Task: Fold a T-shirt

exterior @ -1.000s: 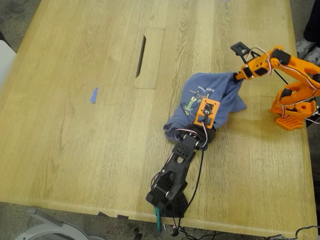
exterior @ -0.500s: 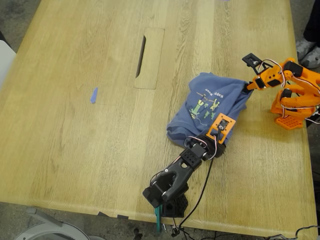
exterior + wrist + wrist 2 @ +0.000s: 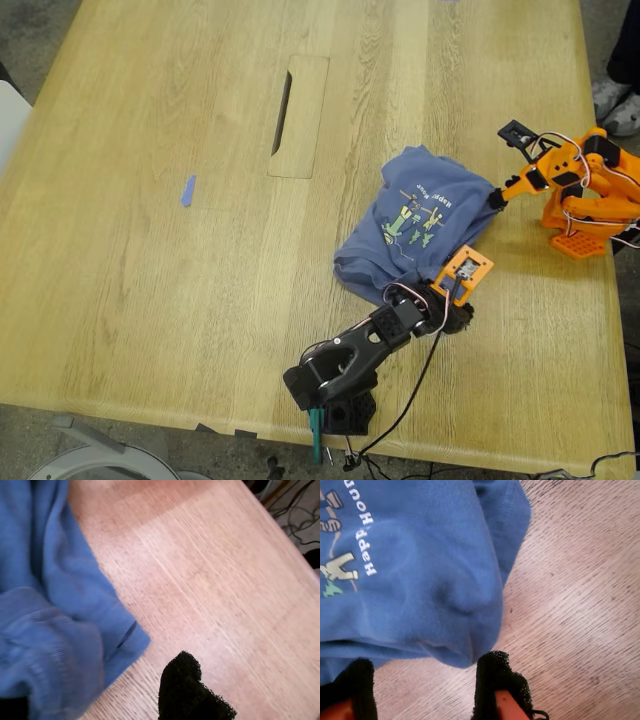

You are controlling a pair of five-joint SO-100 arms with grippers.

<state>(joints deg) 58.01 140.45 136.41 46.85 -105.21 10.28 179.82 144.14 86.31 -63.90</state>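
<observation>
The slate-blue T-shirt lies crumpled on the wooden table, right of centre in the exterior view, with its cartoon print and white text facing up. My first gripper, on the black arm, is at the shirt's near right corner. In the first wrist view its jaws stand apart, and shirt cloth lies over one finger. My second gripper, on the orange arm, is at the shirt's right edge. Its jaws stand apart, with a fold of the shirt at their mouth.
A long cable slot in an inset panel lies in the table beyond the shirt. A small blue tape mark is on the exterior view's left. The orange arm's base stands near the table's right edge. A person's shoe shows off the table.
Both grippers have moved toward the exterior view's right, the black arm also nearer the front edge. The shirt was dragged right and spread flatter, with its print fully uncovered.
</observation>
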